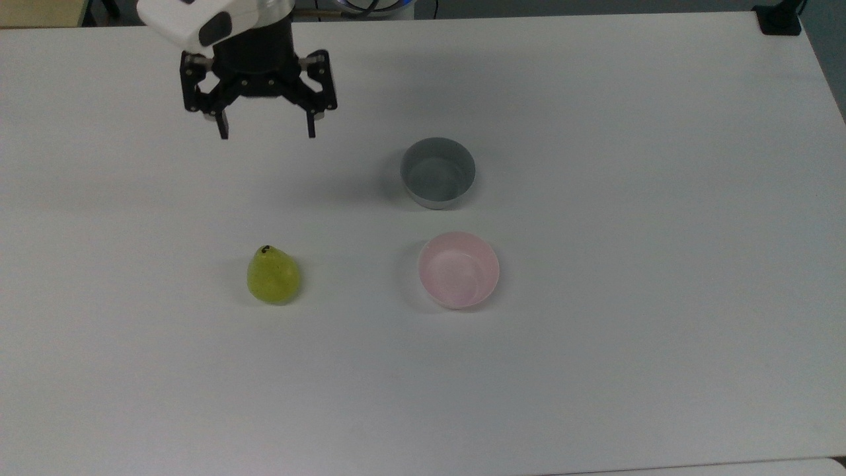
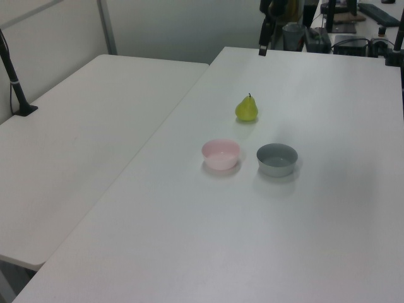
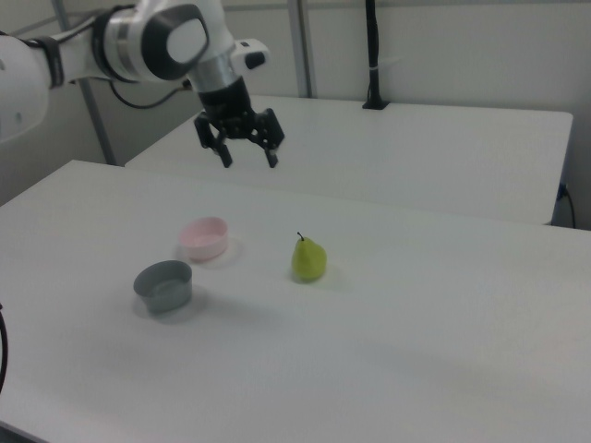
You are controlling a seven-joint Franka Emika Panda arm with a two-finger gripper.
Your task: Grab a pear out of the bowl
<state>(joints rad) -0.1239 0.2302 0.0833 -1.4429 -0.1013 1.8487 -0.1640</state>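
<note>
**Pear out of bowl, gripper empty and high**

Pear stands upright on the table, stem up, well apart from the pink bowl. In the top view it's to the bowl's left; in the right view, to the bowl's right. Pink bowl is empty. So is the grey bowl next to it.

Gripper hangs above the table near the top view's upper left, well clear of the pear and both bowls. Fingers spread wide, nothing between them. The right view shows it up in the air, fingers pointing down.

Read: the pear is sitting free on bare table rather than in the bowl, so the "out of the bowl" part looks done. Upright on its base, it looks stable, with no rolling risk unless bumped. With the jaws wide and the gripper clear of everything, nothing looks at risk of a knock.
</note>
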